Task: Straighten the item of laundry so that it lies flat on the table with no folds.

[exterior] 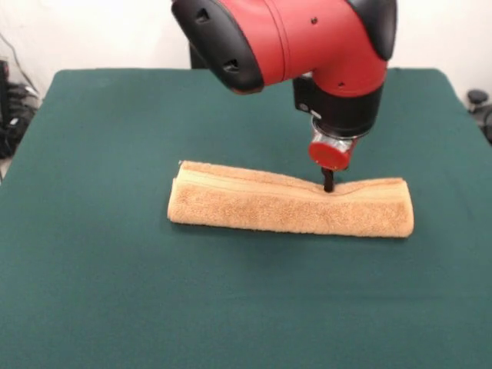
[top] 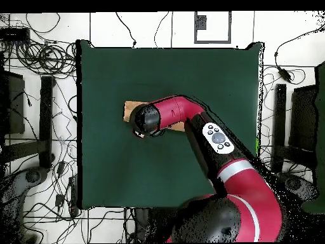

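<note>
The orange-tan towel (exterior: 292, 211) lies folded into a long narrow strip across the middle of the green table (exterior: 115, 307), with a paler woven band along its far top edge. My gripper (exterior: 328, 183) comes straight down from the red arm. Its thin dark fingers are drawn together and pressed into the towel's far edge, right of centre, where the cloth dips. In the overhead view only an end of the towel (top: 130, 110) and a piece on the arm's other side show on the table (top: 108, 165); the arm's head hides the rest of the towel and the gripper.
The red arm (top: 216, 136) reaches across the table from the base side. Cables and black equipment (top: 38, 95) lie on the floor round the table's edges. Green tabletop surrounds the towel on all sides.
</note>
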